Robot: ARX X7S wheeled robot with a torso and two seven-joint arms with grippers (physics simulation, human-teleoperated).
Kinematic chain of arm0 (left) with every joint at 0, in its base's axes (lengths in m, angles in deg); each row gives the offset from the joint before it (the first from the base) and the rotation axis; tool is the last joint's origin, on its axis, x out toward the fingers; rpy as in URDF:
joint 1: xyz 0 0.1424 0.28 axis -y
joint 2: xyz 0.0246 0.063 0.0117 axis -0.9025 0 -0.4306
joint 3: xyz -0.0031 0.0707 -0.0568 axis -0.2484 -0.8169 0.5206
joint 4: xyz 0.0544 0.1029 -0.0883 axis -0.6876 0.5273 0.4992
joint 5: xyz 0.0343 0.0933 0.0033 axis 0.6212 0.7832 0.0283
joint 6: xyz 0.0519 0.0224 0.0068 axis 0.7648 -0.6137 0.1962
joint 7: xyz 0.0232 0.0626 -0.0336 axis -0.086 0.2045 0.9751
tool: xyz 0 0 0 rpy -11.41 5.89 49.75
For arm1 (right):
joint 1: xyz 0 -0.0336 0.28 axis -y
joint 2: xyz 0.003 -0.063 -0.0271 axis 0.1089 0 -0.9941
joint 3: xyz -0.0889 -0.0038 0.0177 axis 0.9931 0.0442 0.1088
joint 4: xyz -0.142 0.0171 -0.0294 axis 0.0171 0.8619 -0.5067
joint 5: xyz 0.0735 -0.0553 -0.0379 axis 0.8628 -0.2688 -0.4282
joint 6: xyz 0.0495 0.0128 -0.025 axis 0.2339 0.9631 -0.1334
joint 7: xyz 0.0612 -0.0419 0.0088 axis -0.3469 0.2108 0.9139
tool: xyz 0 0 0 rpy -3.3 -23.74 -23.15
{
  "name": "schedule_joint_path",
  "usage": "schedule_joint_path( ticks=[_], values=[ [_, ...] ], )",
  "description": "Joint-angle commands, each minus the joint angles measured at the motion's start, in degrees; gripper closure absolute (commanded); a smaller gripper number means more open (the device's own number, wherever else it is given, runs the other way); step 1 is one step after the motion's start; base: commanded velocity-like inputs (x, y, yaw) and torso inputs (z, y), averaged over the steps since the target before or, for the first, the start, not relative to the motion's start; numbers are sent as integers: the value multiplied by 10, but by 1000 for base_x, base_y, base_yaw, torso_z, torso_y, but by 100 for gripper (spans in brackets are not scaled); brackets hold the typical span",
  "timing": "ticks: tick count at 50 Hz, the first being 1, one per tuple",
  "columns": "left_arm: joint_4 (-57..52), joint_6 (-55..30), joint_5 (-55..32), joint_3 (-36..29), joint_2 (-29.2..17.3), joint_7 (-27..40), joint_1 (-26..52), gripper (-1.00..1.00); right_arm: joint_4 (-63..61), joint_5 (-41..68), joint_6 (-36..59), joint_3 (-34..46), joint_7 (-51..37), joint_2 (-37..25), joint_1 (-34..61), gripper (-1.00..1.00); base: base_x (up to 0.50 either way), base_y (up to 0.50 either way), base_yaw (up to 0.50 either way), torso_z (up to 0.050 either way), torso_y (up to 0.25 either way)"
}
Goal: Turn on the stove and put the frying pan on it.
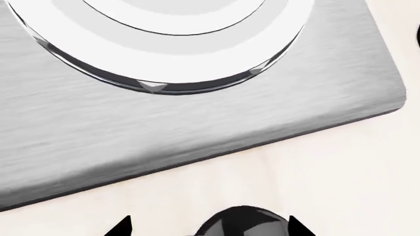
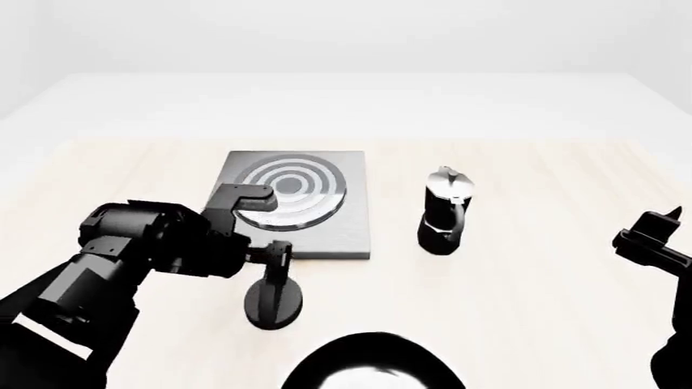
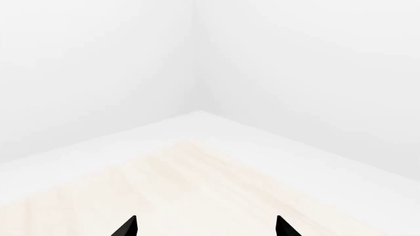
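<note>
**Stove, pan and knob on a pale table**

Pale wood table (image 2: 540, 194) fills my view, with white walls behind it. Largest on it is the stove (image 2: 324, 219), a flat square slab of brushed grey metal with raised concentric rings in white and grey, lying left of centre. At the near edge of the table sits the frying pan (image 2: 373, 365), wide, round and black, its glossy inside catching a white glare; its handle is out of view. Right of the stove stands a black-and-silver moka pot (image 2: 446, 211), upright. Smallest is the black round knob (image 2: 274, 306), just in front of the stove's near edge. My left gripper (image 2: 279, 263) hangs over that knob, fingertips spread to either side of it. My right gripper (image 3: 206, 227) is raised at the far right, jaws wide apart on nothing.
</note>
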Motion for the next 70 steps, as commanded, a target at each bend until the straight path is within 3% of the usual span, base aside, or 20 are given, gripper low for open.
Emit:
schedule_joint_path(
  ticks=[1,4,9,11,16,20,22,24,26,29,30,31,32,34,37,39,42,51,59,70],
  values=[
    [30,16,21,20,6,35,23,-100,-1,2,1,0,-1,-1,0,-100,0,0,0,0,0],
    [-38,-3,-5,42,-19,64,16,-100,-1,3,1,2,-2,-1,2,-100,0,0,0,0,0],
    [-186,-30,-70,114,-76,181,18,-100,-1,2,4,9,-3,-3,5,-100,0,0,0,0,0],
    [-223,-56,-113,169,-93,283,40,-100,-3,2,6,10,-4,-4,6,-100,0,0,0,0,0],
    [-331,-106,-211,263,-130,450,90,-100,-3,3,6,14,-5,-3,9,-100,0,0,0,0,0],
    [-385,-151,-269,287,-145,503,130,-100,-7,4,9,21,-5,-3,11,-100,0,0,0,0,0],
    [-410,-203,-378,309,-148,556,153,-100,-11,5,14,25,-6,-4,15,-100,0,0,0,0,0],
    [-456,-230,-403,305,-159,580,177,-100,-15,7,19,28,-5,-5,18,-100,0,0,0,0,0],
    [-491,-255,-384,295,-170,540,197,-100,-17,9,21,27,-4,-6,19,-100,0,0,0,0,0],
    [-579,-236,-264,272,-215,397,203,-100,-19,15,26,23,0,-7,20,-100,0,0,0,0,0],
    [-533,-272,-322,268,-214,438,215,-100,-20,16,26,22,0,-8,19,-100,0,0,0,0,0],
    [-542,-286,-324,260,-221,432,220,-100,-20,17,26,20,1,-8,19,-100,0,0,0,0,0],
    [-574,-288,-293,244,-231,391,224,-100,-19,17,25,20,1,-8,18,-100,0,0,0,0,0],
    [-613,-301,-320,248,-253,319,210,-100,-18,17,26,20,0,-9,18,-100,0,0,0,0,0],
    [-728,-304,-205,155,-303,150,210,-100,-15,16,25,21,0,-10,19,-100,0,0,0,0,0],
    [-772,-311,-224,140,-329,92,203,-100,-14,15,27,23,-1,-11,19,-100,0,0,0,0,0],
    [-797,-322,-299,126,-350,85,207,-100,-15,15,30,25,-3,-13,22,-100,0,0,0,0,0],
    [-849,-277,-532,80,-390,213,238,-100,-13,15,32,27,-4,-15,21,-100,0,0,0,0,0],
    [-877,-272,-598,40,-422,247,241,-100,-14,17,32,25,-4,-15,16,-100,0,0,0,0,0],
    [-917,-261,-620,18,-445,258,218,-100,-12,17,33,28,-7,-15,16,-100,0,0,0,0,0]
  ],
)
